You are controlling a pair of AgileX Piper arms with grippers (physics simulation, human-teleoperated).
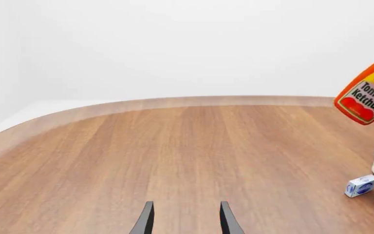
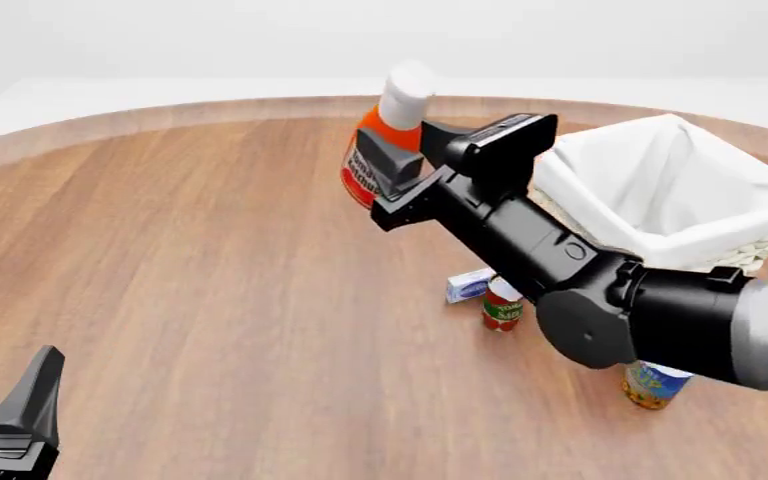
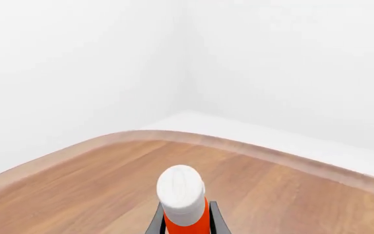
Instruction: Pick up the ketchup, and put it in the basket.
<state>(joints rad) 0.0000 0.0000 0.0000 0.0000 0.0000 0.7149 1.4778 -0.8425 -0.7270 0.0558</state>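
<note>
The right tool pinches the red-orange ketchup squeeze bottle with white cap between its fingers and holds it in the air above the wooden bench, left of the cream-white wicker basket with white cloth liner. The left tool is spread and holds nothing, low over the bench.

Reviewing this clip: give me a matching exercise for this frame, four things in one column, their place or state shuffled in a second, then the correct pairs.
Things:
1. ketchup
2. basket
3. tomato-sauce can
4. left tool

States:
A. open, holding nothing
B. standing on the table beside a small white-and-blue box
C. held off the table in the right tool
D. white liner, nothing visible inside

Pairs: 1-C, 2-D, 3-B, 4-A
</note>
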